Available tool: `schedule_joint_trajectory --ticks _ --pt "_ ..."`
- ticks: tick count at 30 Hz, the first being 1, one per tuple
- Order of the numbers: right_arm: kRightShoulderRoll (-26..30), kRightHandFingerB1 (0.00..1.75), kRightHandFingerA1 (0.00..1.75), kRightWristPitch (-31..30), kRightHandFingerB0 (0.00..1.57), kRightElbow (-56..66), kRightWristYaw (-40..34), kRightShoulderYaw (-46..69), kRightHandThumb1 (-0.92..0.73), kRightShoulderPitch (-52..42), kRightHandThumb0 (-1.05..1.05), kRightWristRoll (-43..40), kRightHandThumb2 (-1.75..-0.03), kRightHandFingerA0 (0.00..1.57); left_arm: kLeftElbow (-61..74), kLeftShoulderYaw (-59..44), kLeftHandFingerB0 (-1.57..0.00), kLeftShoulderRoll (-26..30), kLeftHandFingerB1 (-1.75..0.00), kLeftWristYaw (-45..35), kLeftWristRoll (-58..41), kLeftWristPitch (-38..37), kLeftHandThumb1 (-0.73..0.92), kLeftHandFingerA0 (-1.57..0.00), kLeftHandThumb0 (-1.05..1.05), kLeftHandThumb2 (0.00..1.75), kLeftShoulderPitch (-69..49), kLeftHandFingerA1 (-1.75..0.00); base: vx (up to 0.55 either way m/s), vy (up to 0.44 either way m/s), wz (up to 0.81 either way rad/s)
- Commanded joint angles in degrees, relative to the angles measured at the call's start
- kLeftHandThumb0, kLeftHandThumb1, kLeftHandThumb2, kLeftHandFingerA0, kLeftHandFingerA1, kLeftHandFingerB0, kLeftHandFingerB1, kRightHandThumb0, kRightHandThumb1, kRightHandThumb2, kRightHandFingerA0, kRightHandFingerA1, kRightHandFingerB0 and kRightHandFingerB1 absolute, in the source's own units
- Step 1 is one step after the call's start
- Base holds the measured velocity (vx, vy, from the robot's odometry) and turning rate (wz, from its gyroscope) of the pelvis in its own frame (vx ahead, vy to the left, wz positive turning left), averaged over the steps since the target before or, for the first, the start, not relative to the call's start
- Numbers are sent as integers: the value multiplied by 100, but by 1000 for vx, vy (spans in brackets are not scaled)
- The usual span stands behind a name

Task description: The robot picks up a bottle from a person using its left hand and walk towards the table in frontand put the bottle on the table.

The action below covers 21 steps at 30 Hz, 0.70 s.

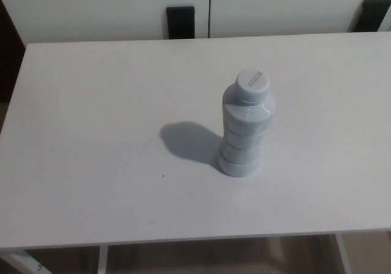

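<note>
1. Bottle (245,127), pale grey, ribbed, with cap (253,83) on, upright on white desk (91,133), right of centre, nothing touching it.
2. Shadow (186,141) falls on desk to its left.
3. Robot's left hand and right hand out of frame; grip state cannot be told.

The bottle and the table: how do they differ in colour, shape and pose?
The bottle is pale grey-blue; the table is white. The bottle stands upright with a stepped, ribbed body; the table top is flat and smooth. The bottle is capped and small beside the wide table. Both are pale and plain.
</note>
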State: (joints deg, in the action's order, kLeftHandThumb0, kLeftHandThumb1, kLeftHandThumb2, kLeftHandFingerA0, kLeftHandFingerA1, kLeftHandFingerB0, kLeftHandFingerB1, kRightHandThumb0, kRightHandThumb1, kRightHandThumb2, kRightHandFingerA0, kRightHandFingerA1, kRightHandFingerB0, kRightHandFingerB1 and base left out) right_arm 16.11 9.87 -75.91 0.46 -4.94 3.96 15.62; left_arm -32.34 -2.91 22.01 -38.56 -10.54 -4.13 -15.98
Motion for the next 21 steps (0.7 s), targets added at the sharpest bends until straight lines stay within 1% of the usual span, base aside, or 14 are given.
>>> schedule_joint_trajectory --ticks 1,2,4,5,6,7,10,11,12,16,18,19,21 --pt "96 42 50 -2 51 -14 -74 -9 -75 -169 -29 7 -62 63 -3213 372 0 17 -49 2499 1183 700 57 -1 -36 113 1454 -51 0 0 0" --pt "100 42 48 1 51 -9 -60 1 -75 -177 -29 -7 -62 62 -3274 501 -9 19 -29 2595 1312 610 92 -15 -78 73 1470 -39 0 0 0" --pt "108 41 45 -17 50 7 -25 -10 -76 -179 -31 -5 -62 61 -3458 750 -8 87 -29 2597 1497 447 92 -16 -81 75 1500 -40 0 0 0" --pt "108 41 46 -18 51 11 -19 4 -76 -174 -31 -20 -62 61 -3499 760 -8 106 -28 2582 1478 419 92 -14 -78 74 1497 -40 0 0 0" --pt "101 41 46 -34 50 9 -21 21 -75 -158 -31 -38 -62 61 -3539 788 0 142 -50 2543 1472 383 52 -1 -37 112 1495 -50 0 0 0" --pt "86 42 47 -32 51 4 -19 48 -75 -135 -29 -65 -62 61 -3578 832 -17 223 -37 2484 1477 329 92 -23 -82 69 1488 -42 0 0 0" --pt "59 42 48 12 51 8 -5 88 -75 -126 -29 -108 -62 61 -3727 873 -17 318 -35 2474 1449 222 92 -23 -81 71 1540 -41 0 0 0" --pt "58 41 46 -4 50 9 -8 85 -75 -131 -29 -104 -62 60 -3826 959 -18 349 -32 2509 1521 174 92 -23 -80 71 1589 -41 0 0 0" --pt "56 41 46 -6 49 9 -15 86 -74 -147 -29 -101 -62 61 -3909 1043 -18 374 -32 2518 1572 160 92 -23 -83 72 1634 -42 0 0 0" --pt "40 41 45 -23 50 24 -11 84 -75 -151 -28 -86 -62 59 -4103 1193 -18 395 -33 2551 1622 181 92 -25 -82 73 1747 -43 0 0 0" --pt "34 41 46 -14 51 25 -19 81 -74 -131 -29 -75 -62 59 -4151 1162 -17 400 -34 2493 1563 89 92 -23 -84 71 1767 -42 0 0 0" --pt "26 41 45 -39 50 22 -12 85 -75 -123 -29 -77 -62 59 -4184 1117 -15 399 -33 2459 1529 13 92 -21 -83 72 1757 -39 0 0 0" --pt "33 41 45 -38 49 21 -9 73 -75 -117 -30 -61 -62 59 -4229 1071 -15 385 -32 2458 1523 1 92 -20 -84 71 1765 -39 0 0 0"
